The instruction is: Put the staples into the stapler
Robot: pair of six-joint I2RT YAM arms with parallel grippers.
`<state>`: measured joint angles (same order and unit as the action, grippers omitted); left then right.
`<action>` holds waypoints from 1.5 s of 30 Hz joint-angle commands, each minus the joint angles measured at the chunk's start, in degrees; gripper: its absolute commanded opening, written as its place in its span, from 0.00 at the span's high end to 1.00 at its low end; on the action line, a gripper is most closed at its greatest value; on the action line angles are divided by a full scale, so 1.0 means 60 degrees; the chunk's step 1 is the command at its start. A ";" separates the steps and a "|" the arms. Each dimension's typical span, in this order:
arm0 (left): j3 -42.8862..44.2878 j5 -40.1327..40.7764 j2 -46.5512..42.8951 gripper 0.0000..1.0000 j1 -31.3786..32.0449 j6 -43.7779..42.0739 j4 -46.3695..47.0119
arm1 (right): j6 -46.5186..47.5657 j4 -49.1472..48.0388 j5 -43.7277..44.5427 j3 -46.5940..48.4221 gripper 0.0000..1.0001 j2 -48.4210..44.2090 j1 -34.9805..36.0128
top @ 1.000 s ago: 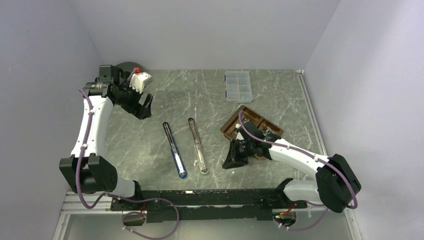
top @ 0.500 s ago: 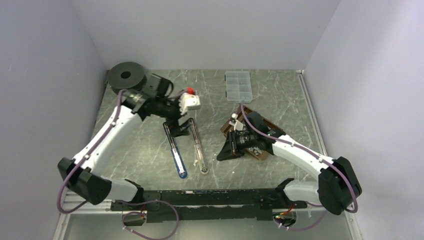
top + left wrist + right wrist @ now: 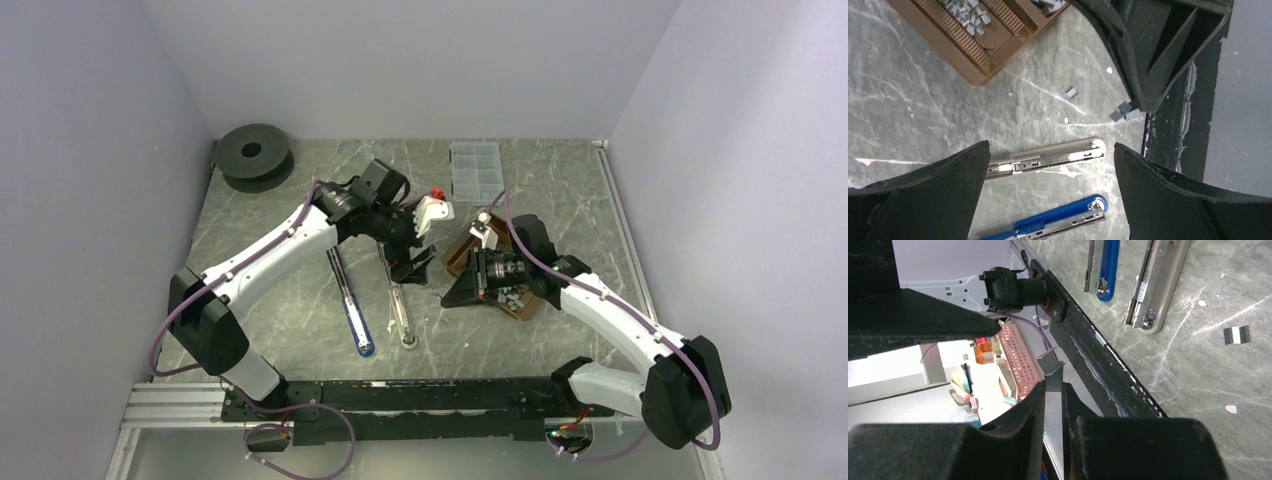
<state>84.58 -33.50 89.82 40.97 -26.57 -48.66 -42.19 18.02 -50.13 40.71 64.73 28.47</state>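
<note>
Staples (image 3: 1050, 365) — one strip clenched in the right pincer (image 3: 1053, 386), above the counter (image 3: 300, 320), just right of the silver stapler (image 3: 400, 312). It lies open, long axis near–far. Left pincer (image 3: 1050, 149) — released wide over it, empty.

A black reel (image 3: 252, 152) lies flat in the upper left corner of the grey marbled table (image 3: 580, 200). A clear compartment box (image 3: 475, 171) sits at top centre, near the back wall. Below it, right of centre, a brown ribbed tray (image 3: 943, 30) rests at an angle. A black rail (image 3: 420, 395) runs along the bottom edge.
</note>
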 commanded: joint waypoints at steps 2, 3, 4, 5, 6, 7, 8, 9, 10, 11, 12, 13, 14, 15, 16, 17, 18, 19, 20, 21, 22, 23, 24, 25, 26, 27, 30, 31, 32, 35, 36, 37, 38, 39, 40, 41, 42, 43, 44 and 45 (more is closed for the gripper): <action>0.0463 -0.0569 0.0126 0.01 0.0438 0.1345 0.0790 | 0.0014 -0.0742 -0.0647 0.0015 1.00 -0.0333 -0.0130; 0.0406 -0.0542 0.0133 0.01 0.0514 0.1413 0.0899 | 0.0014 -0.0752 -0.0680 0.0020 1.00 -0.0350 -0.0152; 0.0375 -0.0541 0.0162 0.01 0.0575 0.1473 0.1002 | 0.0016 -0.0756 -0.0690 0.0026 1.00 -0.0359 -0.0146; 0.0375 -0.0522 0.0198 0.01 0.0643 0.1517 0.1075 | 0.0016 -0.0769 -0.0704 0.0039 1.00 -0.0370 -0.0147; 0.0387 -0.0492 0.0252 0.01 0.0699 0.1574 0.1125 | -0.0015 -0.0831 -0.0741 0.0030 1.00 -0.0387 -0.0147; 0.0411 -0.0509 0.0318 0.01 0.0724 0.1616 0.1149 | -0.0058 -0.0892 -0.0766 0.0007 1.00 -0.0411 -0.0145; 0.0440 -0.0547 0.0373 0.01 0.0753 0.1639 0.1152 | -0.0101 -0.0958 -0.0770 -0.0032 1.00 -0.0440 -0.0162; 0.0460 -0.0585 0.0417 0.01 0.0779 0.1657 0.1128 | -0.0142 -0.1017 -0.0782 -0.0052 1.00 -0.0469 -0.0167; 0.0451 -0.0605 0.0437 0.01 0.0804 0.1659 0.1124 | -0.0170 -0.1051 -0.0785 -0.0093 1.00 -0.0508 -0.0175; 0.0419 -0.0620 0.0456 0.01 0.0853 0.1646 0.1122 | -0.0194 -0.1077 -0.0786 -0.0120 1.00 -0.0549 -0.0187; 0.0388 -0.0594 0.0471 0.01 0.0886 0.1634 0.1110 | -0.0214 -0.1115 -0.0806 -0.0175 1.00 -0.0593 -0.0191; 0.0367 -0.0554 0.0486 0.01 0.0911 0.1610 0.1102 | -0.0238 -0.1151 -0.0814 -0.0191 1.00 -0.0633 -0.0202; 0.0343 -0.0524 0.0506 0.01 0.0923 0.1560 0.1088 | -0.0234 -0.1126 -0.0822 -0.0209 1.00 -0.0669 -0.0226; 0.0334 -0.0489 0.0520 0.01 0.0939 0.1482 0.1068 | -0.0222 -0.1123 -0.0840 -0.0241 1.00 -0.0703 -0.0243; 0.0320 -0.0400 0.0534 0.01 0.0947 0.1414 0.1060 | -0.0212 -0.1108 -0.0857 -0.0261 1.00 -0.0722 -0.0254; 0.0306 -0.0278 0.0536 0.01 0.0949 0.1387 0.1084 | -0.0198 -0.1071 -0.0859 -0.0278 1.00 -0.0757 -0.0289; 0.0311 -0.0163 0.0542 0.00 0.0950 0.1336 0.1086 | -0.0156 -0.1026 -0.0872 -0.0292 1.00 -0.0778 -0.0302; 0.0317 -0.0043 0.0542 0.01 0.0950 0.1273 0.1067 | -0.0136 -0.0993 -0.0898 -0.0319 1.00 -0.0807 -0.0326; 0.0318 0.0035 0.0543 0.01 0.0950 0.1241 0.1072 | -0.0093 -0.0932 -0.0890 -0.0337 1.00 -0.0836 -0.0336; 0.0304 0.0108 0.0543 0.01 0.0950 0.1213 0.1079 | -0.0043 -0.0853 -0.0883 -0.0352 1.00 -0.0865 -0.0350; 0.0311 0.0171 0.0555 0.01 0.0943 0.1195 0.1068 | 0.0008 -0.0781 -0.0895 -0.0374 1.00 -0.0894 -0.0365; 0.0317 0.0239 0.0557 0.01 0.0938 0.1191 0.1076 | 0.0042 -0.0715 -0.0909 -0.0390 1.00 -0.0935 -0.0378; 0.0314 0.0306 0.0568 0.01 0.0948 0.1192 0.1092 | 0.0069 -0.0637 -0.0924 -0.0406 1.00 -0.0974 -0.0403; 0.0318 0.0371 0.0582 0.00 0.0950 0.1171 0.1101 | 0.0096 -0.0565 -0.0939 -0.0432 1.00 -0.1029 -0.0410; 0.0318 0.0445 0.0593 0.01 0.0950 0.1162 0.1115 | 0.0123 -0.0507 -0.0946 -0.0450 1.00 -0.1102 -0.0409; 0.0325 0.0522 0.0611 0.00 0.0950 0.1143 0.1133 | 0.0157 -0.0439 -0.0947 -0.0447 1.00 -0.1138 -0.0422; 0.0347 0.0592 0.0653 0.01 0.0950 0.1038 0.1125 | 0.0206 -0.0318 -0.0963 -0.0480 1.00 -0.1241 -0.0463; 0.0347 0.0621 0.0659 0.00 0.0946 0.1025 0.1136 | 0.0206 -0.0297 -0.0969 -0.0489 1.00 -0.1264 -0.0474; 0.0358 0.0643 0.0671 0.01 0.0948 0.1012 0.1140 | 0.0206 -0.0287 -0.0975 -0.0494 1.00 -0.1303 -0.0483; 0.0391 0.0695 0.0689 0.01 0.0948 0.0953 0.1055 | 0.0246 -0.0183 -0.0962 -0.0501 1.00 -0.1360 -0.0522; 0.0391 0.0735 0.0676 0.01 0.0946 0.0945 0.1040 | 0.0283 -0.0153 -0.0962 -0.0494 1.00 -0.1375 -0.0533; 0.0399 0.0778 0.0656 0.01 0.0950 0.0929 0.1036 | 0.0324 -0.0093 -0.0951 -0.0500 1.00 -0.1390 -0.0551; 0.0412 0.0799 0.0638 0.01 0.0950 0.0940 0.1015 | 0.0347 -0.0045 -0.0947 -0.0489 1.00 -0.1398 -0.0568; 0.0440 0.0825 0.0620 0.01 0.0950 0.0919 0.0976 | 0.0383 0.0005 -0.0947 -0.0496 1.00 -0.1395 -0.0581; 0.0462 0.0859 0.0593 0.01 0.0950 0.0902 0.0944 | 0.0402 0.0026 -0.0958 -0.0500 1.00 -0.1409 -0.0584; 0.0464 0.0876 0.0563 0.01 0.0950 0.0878 0.0903 | 0.0422 0.0048 -0.0975 -0.0511 1.00 -0.1413 -0.0597; 0.0476 0.0862 0.0541 0.01 0.0943 0.0846 0.0849 | 0.0468 0.0103 -0.0952 -0.0506 1.00 -0.1413 -0.0610; 0.0479 0.0779 0.0488 0.01 0.0942 0.0809 0.0774 | 0.0526 0.0185 -0.0940 -0.0498 1.00 -0.1411 -0.0621; 0.0490 0.0632 0.0441 0.01 0.0940 0.0778 0.0684 | 0.0574 0.0235 -0.0926 -0.0493 1.00 -0.1400 -0.0628; 0.0501 0.0393 0.0394 0.01 0.0947 0.0709 0.0556 | 0.0586 0.0249 -0.0919 -0.0479 1.00 -0.1391 -0.0628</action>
<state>85.23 -28.64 93.93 46.39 -20.91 -43.94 -40.62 18.48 -54.59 37.74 57.41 25.08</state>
